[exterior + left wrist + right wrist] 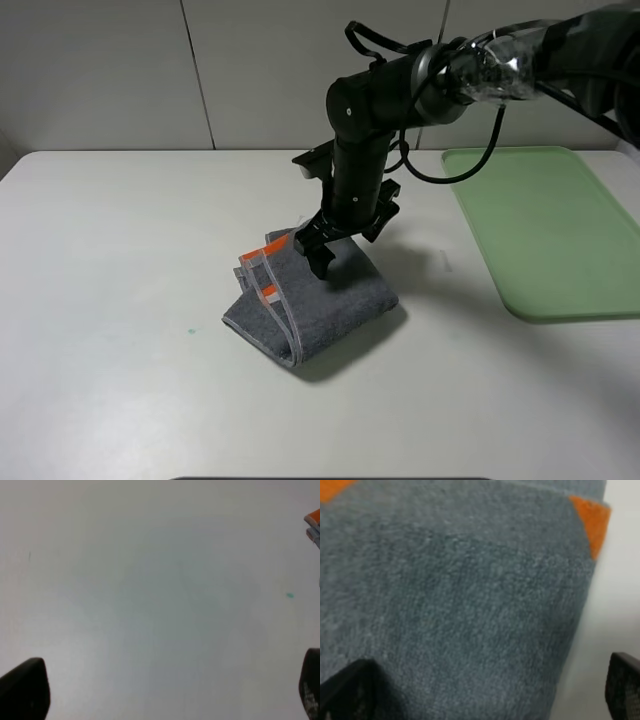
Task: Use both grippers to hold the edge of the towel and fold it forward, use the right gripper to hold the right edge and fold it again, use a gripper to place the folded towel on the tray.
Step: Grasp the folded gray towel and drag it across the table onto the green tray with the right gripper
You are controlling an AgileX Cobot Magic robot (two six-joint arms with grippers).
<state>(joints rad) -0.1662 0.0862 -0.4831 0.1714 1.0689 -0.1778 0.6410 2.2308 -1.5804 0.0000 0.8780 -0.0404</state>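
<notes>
**A:** So, from the high camera, where is the towel (330,300)?

**B:** Folded into a thick grey bundle on the white table (110,280), roughly in the middle. Its orange-and-white band shows along the left side of the bundle, with the pale hem (268,275) running beside it. The tray (545,230) lies well apart to the right, pale green and flat on the table.

**A:** And the right gripper (322,245)?

**B:** It reaches across from the right, its arm wrapped in shiny clear plastic up high. The gripper points down at the bundle's upper part near the orange band, jaws spread. Whether it touches the cloth I cannot tell.

**A:** The left wrist view?

**B:** Mostly bare table. Two dark fingertips (25,687) sit at opposite lower corners, wide apart, so the left gripper (165,695) stands spread with nothing between. A bit of orange band peeks in at the frame's edge, and a small teal speck (290,595) marks the table.

**A:** The right wrist view?

**B:** Grey terry fills it, very close, with orange patches at two corners. Both fingertips (347,692) stand far apart, one over the cloth, the other over the table beside it.
</notes>
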